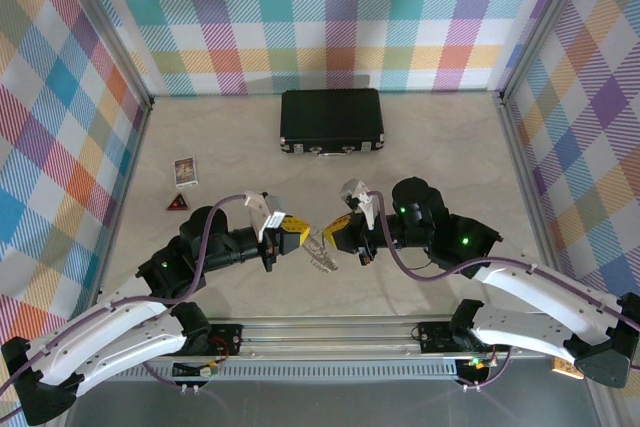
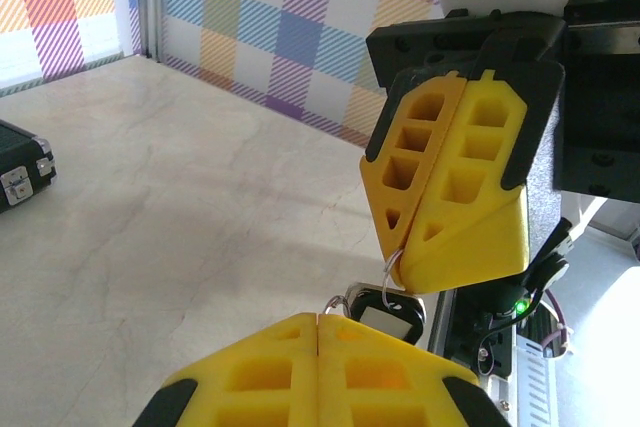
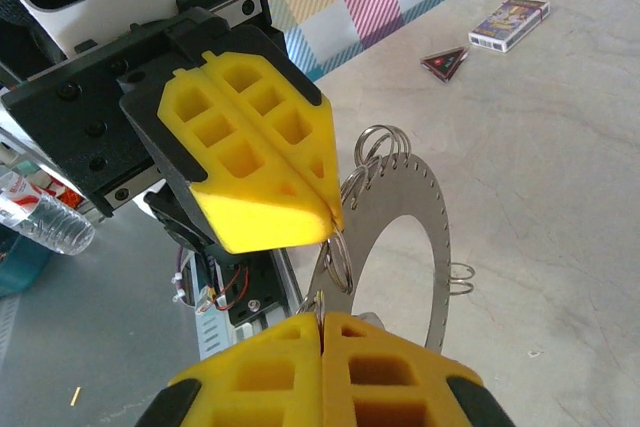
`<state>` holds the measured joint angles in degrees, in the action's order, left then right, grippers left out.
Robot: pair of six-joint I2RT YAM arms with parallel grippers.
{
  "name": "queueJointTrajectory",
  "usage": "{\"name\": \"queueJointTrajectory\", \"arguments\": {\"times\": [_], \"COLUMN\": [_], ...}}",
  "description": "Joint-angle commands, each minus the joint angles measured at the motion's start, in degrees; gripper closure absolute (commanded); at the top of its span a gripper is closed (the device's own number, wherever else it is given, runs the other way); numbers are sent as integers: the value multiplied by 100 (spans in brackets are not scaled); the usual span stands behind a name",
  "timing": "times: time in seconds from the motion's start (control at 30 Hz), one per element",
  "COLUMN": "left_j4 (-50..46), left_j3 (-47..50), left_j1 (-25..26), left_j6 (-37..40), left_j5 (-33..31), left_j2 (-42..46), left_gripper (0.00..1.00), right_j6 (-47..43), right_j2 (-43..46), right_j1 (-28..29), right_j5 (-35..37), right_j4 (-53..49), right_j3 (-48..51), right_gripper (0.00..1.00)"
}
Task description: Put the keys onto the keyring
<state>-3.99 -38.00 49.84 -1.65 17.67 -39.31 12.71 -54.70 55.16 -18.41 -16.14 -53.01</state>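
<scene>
Mid-table, left end effector (image 1: 298, 237) & right end effector (image 1: 337, 232) both clamp keys (image 1: 320, 251) hung btwn them.

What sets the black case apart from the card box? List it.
The black case is far larger; the card box is small. The case is black with metal latches; the box is colourfully printed. The case lies far centre, the box left. Both lie flat on the table.
</scene>
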Motion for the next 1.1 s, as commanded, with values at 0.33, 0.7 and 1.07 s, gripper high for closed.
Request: {"name": "queueJointTrajectory", "arguments": {"times": [0.33,0.7,1.07], "left_j4": [395,381,373], "left_j3": [38,32,38], "left_j1": [21,17,17], "left_j6": [34,40,40], "left_j5": [-1,-1,8], "left_j2": [54,77,85], "left_gripper": [100,100,100], "right_j6": [13,27,47], "right_j2": [-108,-127,-195], "right_j1": [27,27,26], "right_j5": [109,172,163], "right_j4": [300,381,432], "right_j3": [-34,-25,1], "right_gripper": [100,100,100]}}
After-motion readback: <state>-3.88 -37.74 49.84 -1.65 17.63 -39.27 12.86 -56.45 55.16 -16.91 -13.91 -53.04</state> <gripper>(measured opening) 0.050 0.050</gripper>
